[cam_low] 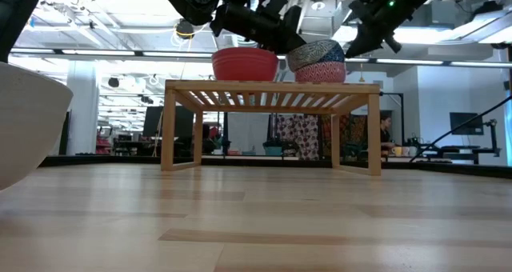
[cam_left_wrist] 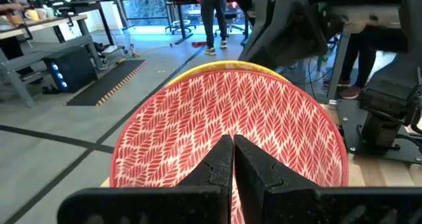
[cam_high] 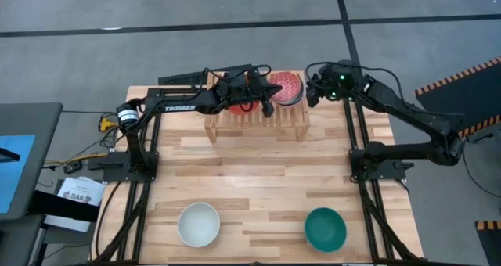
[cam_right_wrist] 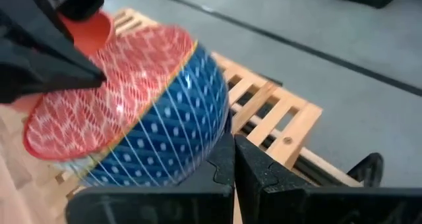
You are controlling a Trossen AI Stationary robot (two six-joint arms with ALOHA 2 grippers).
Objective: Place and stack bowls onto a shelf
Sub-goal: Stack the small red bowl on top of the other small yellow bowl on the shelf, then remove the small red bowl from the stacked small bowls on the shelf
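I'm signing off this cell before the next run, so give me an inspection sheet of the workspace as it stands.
Surface: light plank table, bare in the middle.
Job's things: shelf at the far edge, holding a plain red bowl and a tilted stack topped by the pink-red patterned bowl over a blue patterned one; white bowl and teal bowl wait at the near edge.
Clutter: nothing seen on the table.
Pincers: left pincer shut over the patterned bowl; right pincer shut beside the stack.
Cables: bundles run along both arm bases.
Surroundings: a person's legs beyond the table.
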